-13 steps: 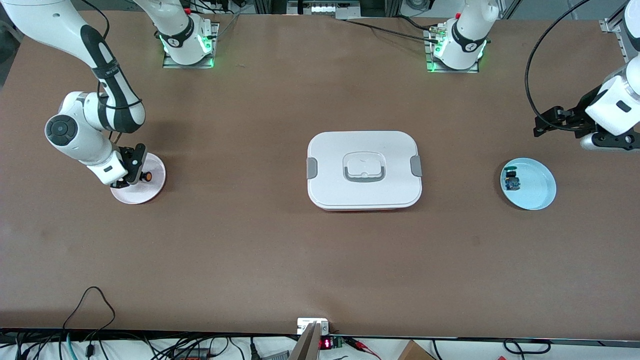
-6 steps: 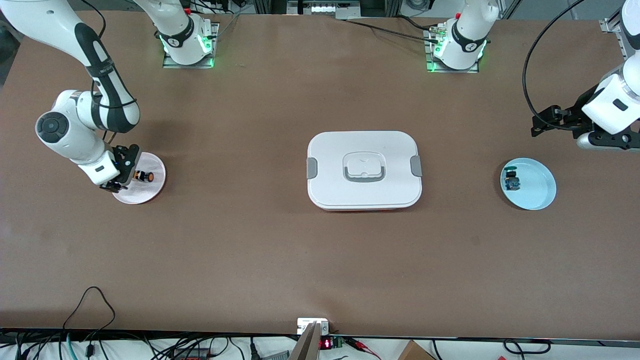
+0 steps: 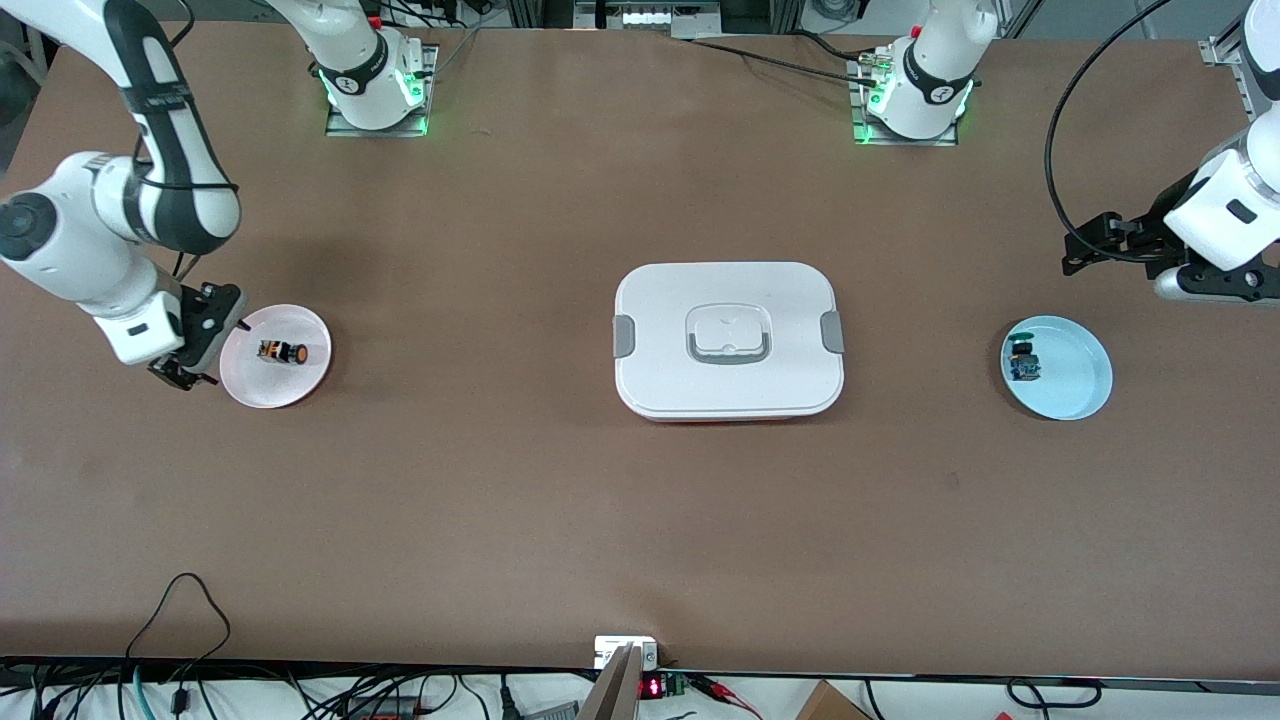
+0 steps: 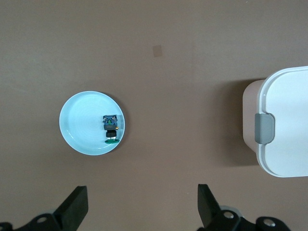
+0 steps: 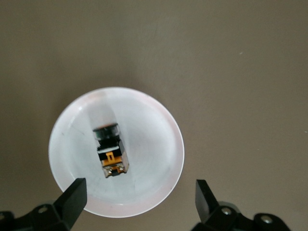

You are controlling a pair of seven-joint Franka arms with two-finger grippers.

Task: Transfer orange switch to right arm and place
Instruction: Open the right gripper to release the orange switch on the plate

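The orange switch (image 3: 282, 352) lies on its side on a pale pink plate (image 3: 305, 375) toward the right arm's end of the table. Nothing touches it. In the right wrist view the orange switch (image 5: 110, 151) rests near the middle of the plate (image 5: 159, 139). My right gripper (image 3: 198, 342) hangs open and empty over the plate's outer rim; the right gripper (image 5: 139, 202) has its fingertips (image 5: 74, 197) wide apart. My left gripper (image 3: 1092, 245) waits open above the table near the blue plate; the left wrist view shows the left gripper (image 4: 143, 207) with nothing between its fingers.
A white lidded box (image 3: 728, 340) with grey clips stands mid-table. A light blue plate (image 3: 1075, 380) toward the left arm's end holds a green-capped button part (image 3: 1022, 360) on a blue board. Cables run along the table's front edge.
My right gripper opened and let the orange switch go onto the pink plate, then drew back off the plate toward the table's end. The left arm barely shifted.
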